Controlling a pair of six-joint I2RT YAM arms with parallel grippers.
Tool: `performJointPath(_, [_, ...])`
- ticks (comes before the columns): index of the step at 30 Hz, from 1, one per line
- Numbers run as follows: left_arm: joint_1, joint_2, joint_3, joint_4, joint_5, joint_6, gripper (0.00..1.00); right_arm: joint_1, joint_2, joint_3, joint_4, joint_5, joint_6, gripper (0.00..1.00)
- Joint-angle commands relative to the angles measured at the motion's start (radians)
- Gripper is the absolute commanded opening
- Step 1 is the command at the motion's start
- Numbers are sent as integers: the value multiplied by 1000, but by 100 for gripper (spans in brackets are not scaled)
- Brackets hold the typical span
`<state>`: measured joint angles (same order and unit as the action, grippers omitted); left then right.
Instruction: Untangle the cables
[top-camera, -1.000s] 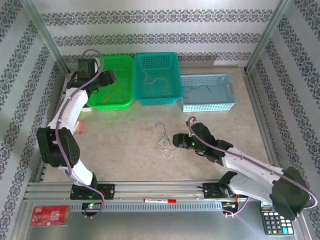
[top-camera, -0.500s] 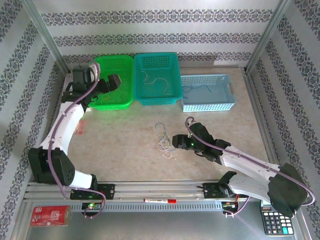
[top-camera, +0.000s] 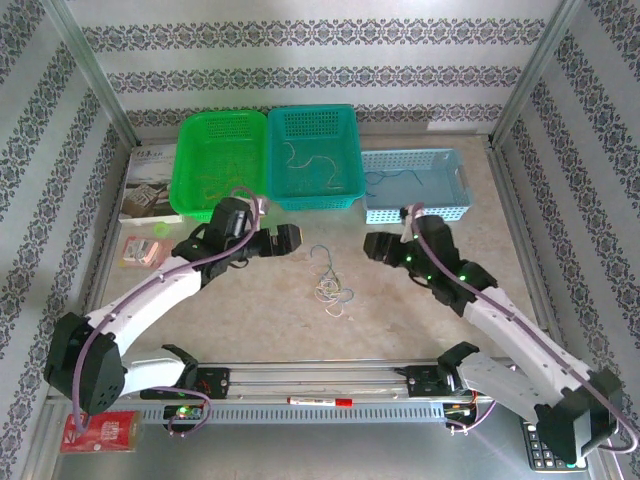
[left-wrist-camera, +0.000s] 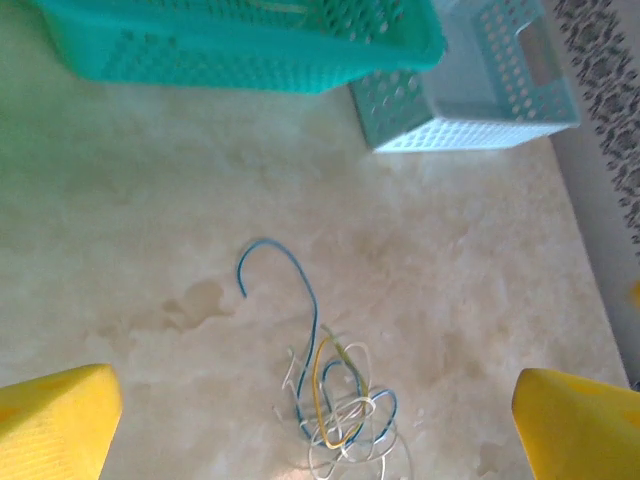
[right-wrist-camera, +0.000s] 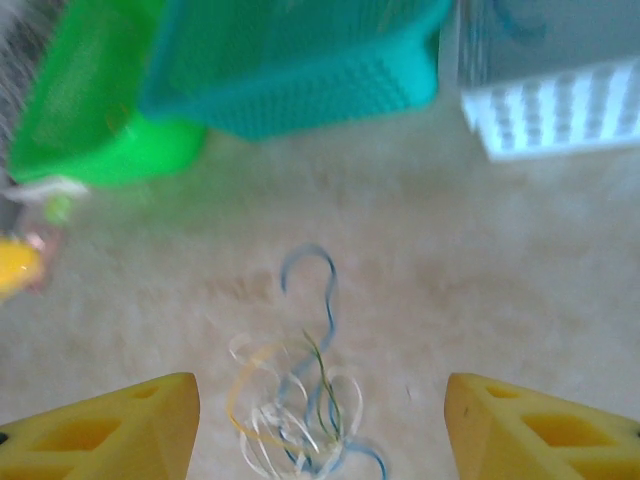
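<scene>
Yellow jaws | left gripper (top-camera: 287, 240) wide | right gripper (top-camera: 372, 246) parted | cables (top-camera: 333, 290) untouched

**Clearance around the tangle**

Desk (top-camera: 255, 320) is bare on every side of the cables (top-camera: 331, 286). The left claw (top-camera: 292, 240) and right claw (top-camera: 368, 246) flank the tangle on the far side, the left spread wide, the right partly open, with an open lane between them.

Far side: 3 baskets side by side form a wall: green basket (top-camera: 195, 205), teal basket (top-camera: 315, 201), pale blue basket (top-camera: 415, 213). A bare strip of desk separates them from the tangle's blue hook.

Left edge: a booklet (top-camera: 145, 187) and a pink packet (top-camera: 142, 251) lie well apart from the tangle.

Near side: a rail (top-camera: 320, 372) bounds the desk.
</scene>
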<state>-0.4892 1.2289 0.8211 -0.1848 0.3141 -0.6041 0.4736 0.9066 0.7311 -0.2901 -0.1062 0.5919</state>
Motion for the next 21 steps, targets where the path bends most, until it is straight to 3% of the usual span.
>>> performJointPath(1, [-50, 31, -26, 91, -60, -49, 100, -37, -15, 53, -66, -55, -34, 70])
performJointPath(5, [-99, 95, -19, 96, -106, -30, 100, -42, -19, 46, -68, -60, -23, 79])
performJointPath(10, [-134, 175, 26, 67, -150, 12, 100, -44, -54, -36, -19, -41, 20, 97])
performJointPath(16, [-171, 263, 84, 23, -210, 66, 100, -44, -88, -157, 14, 10, 95, 98])
performJointPath(21, [-186, 338, 140, -18, -259, 103, 100, -43, -90, -256, 70, -32, 133, 98])
